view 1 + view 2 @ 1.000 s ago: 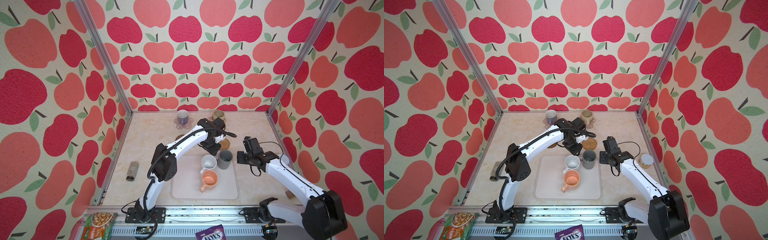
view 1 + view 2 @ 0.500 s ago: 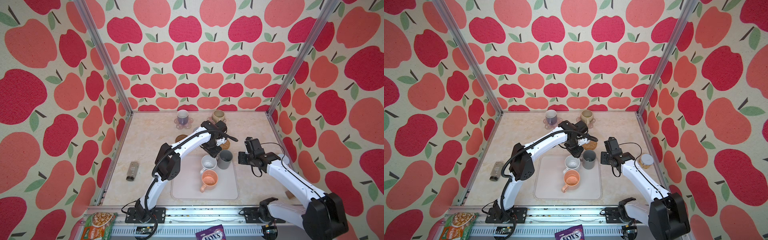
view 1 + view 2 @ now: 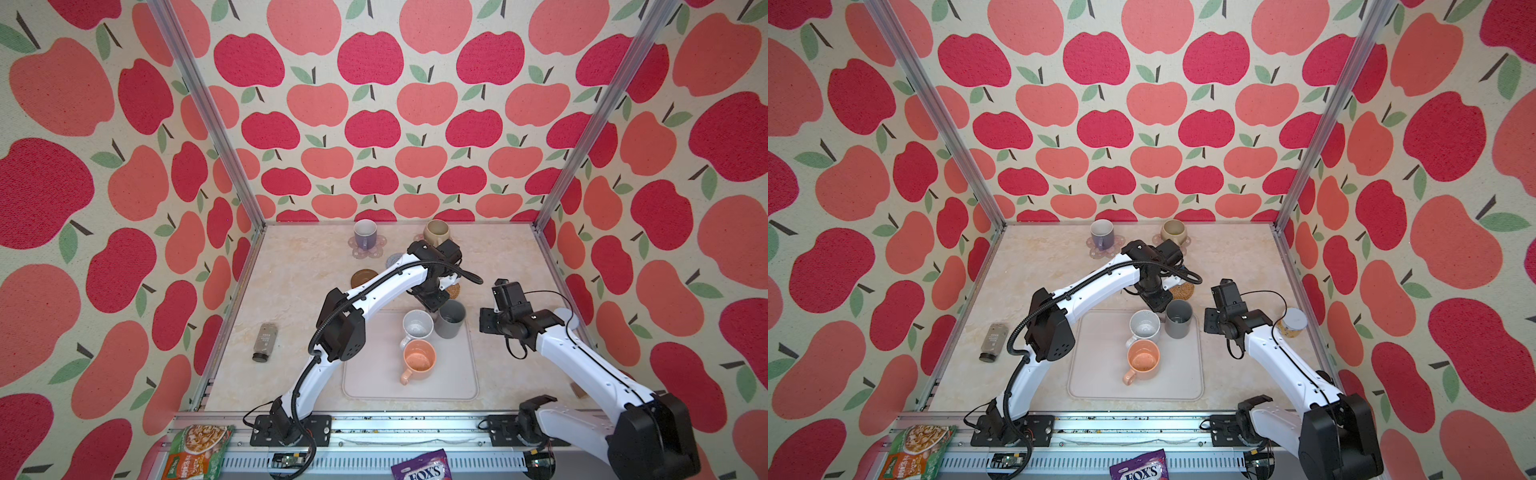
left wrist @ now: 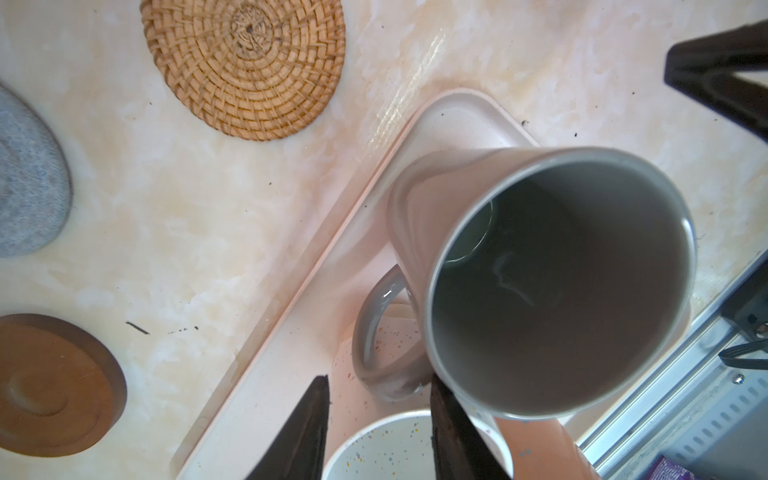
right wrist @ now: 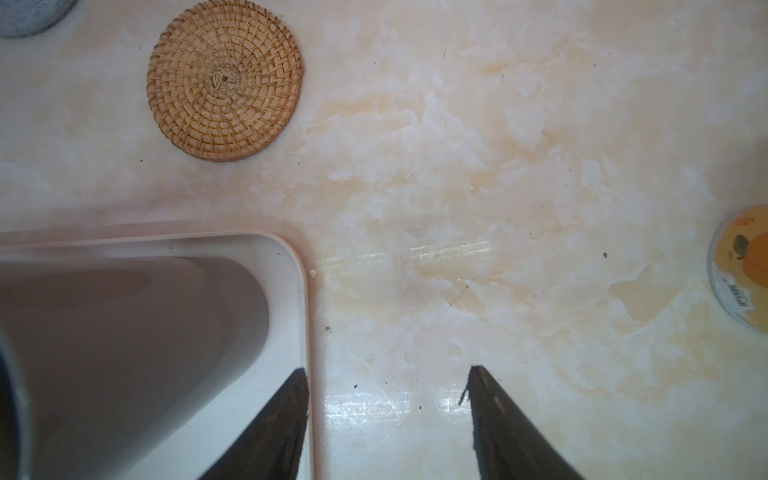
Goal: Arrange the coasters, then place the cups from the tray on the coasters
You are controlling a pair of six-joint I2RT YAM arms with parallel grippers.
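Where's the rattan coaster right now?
In both top views the rattan coaster lies just beyond the tray's far right corner, behind the dark grey mug.

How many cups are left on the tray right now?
3. The white cup sits at the far edge of the tray, the dark grey cup is right beside it toward the far right corner, and the peach-orange cup is nearer the middle. None looks hidden.

A small grey-brown bottle [image 3: 264,342] lies on its side on the cream marbled surface [image 3: 299,266], well apart from the left jaws — a white-lidded, orange-labelled jar [image 3: 1292,322] sits near the right jaws.
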